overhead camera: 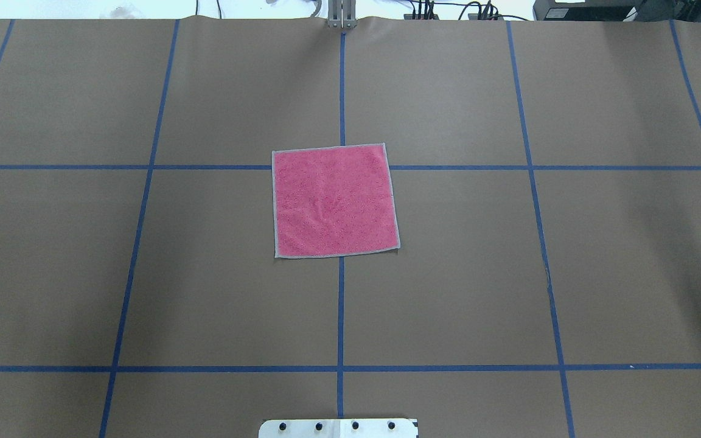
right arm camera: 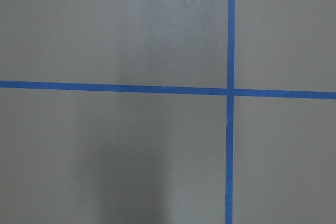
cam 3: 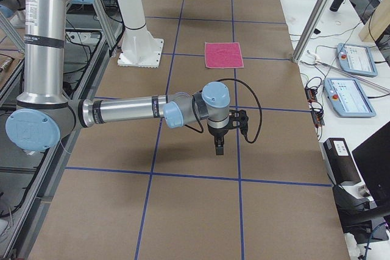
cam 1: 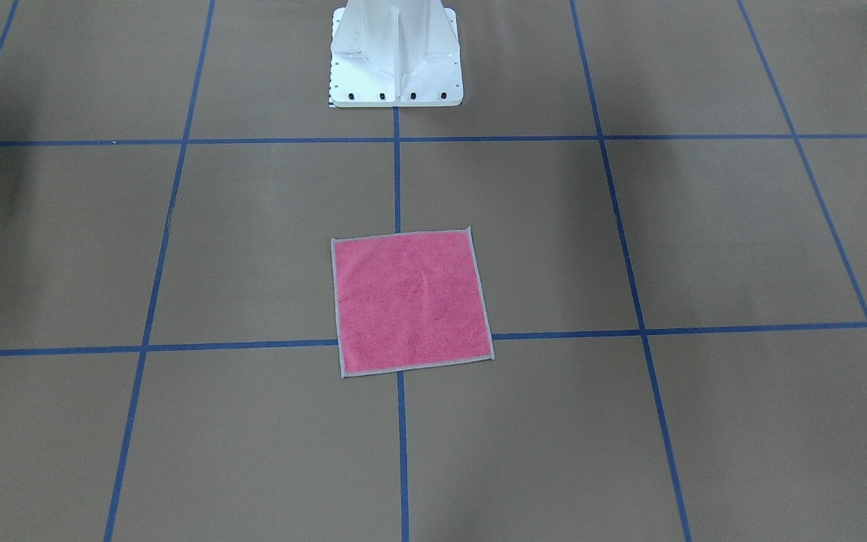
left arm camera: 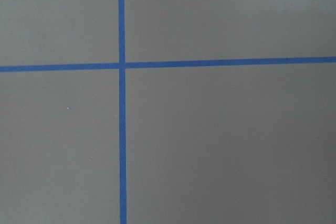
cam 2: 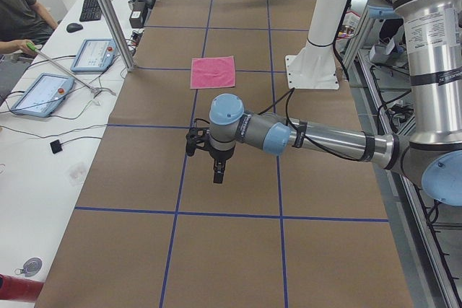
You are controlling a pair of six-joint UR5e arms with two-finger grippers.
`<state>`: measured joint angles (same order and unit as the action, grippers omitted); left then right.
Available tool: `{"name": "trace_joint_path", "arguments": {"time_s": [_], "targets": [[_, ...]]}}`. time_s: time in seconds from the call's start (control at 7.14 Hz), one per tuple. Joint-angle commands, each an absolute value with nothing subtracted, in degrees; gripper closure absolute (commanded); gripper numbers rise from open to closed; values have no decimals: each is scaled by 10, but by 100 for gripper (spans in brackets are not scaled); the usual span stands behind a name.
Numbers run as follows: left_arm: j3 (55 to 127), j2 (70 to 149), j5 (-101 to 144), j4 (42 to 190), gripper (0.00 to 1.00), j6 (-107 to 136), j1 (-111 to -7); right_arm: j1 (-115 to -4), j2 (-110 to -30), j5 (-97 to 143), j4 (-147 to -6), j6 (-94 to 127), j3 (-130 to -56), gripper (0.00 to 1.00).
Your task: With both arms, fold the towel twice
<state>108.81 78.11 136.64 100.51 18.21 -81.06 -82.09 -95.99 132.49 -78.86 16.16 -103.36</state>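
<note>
Robotics lab: tape-gridded table (overhead camera: pixel 448 274), teach pendants (cam 2: pixel 40 94), aluminium frame posts (cam 2: pixel 108 16).

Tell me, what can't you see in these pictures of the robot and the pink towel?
- The towel: underside hidden, since it lies flat, pink face up.
- The left gripper: open or shut unclear, too small in the exterior left view, cut by the front-facing view's right edge.
- The right gripper: likewise, small in the exterior right view, cut by the exterior left view's top edge.
- Wrist views: only table and blue tape.
</note>
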Motion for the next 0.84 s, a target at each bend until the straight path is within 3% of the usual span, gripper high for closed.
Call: {"name": "trace_joint_path", "arguments": {"time_s": [0.0, 0.7], "targets": [[1089, 780, 1383, 1008, 0, 187, -813, -821, -966, 1326, -790, 162, -1039, 0], [1094, 753, 1383, 1024, 0, 170, -825, -820, -975, 1330, -784, 159, -1035, 0]]}}
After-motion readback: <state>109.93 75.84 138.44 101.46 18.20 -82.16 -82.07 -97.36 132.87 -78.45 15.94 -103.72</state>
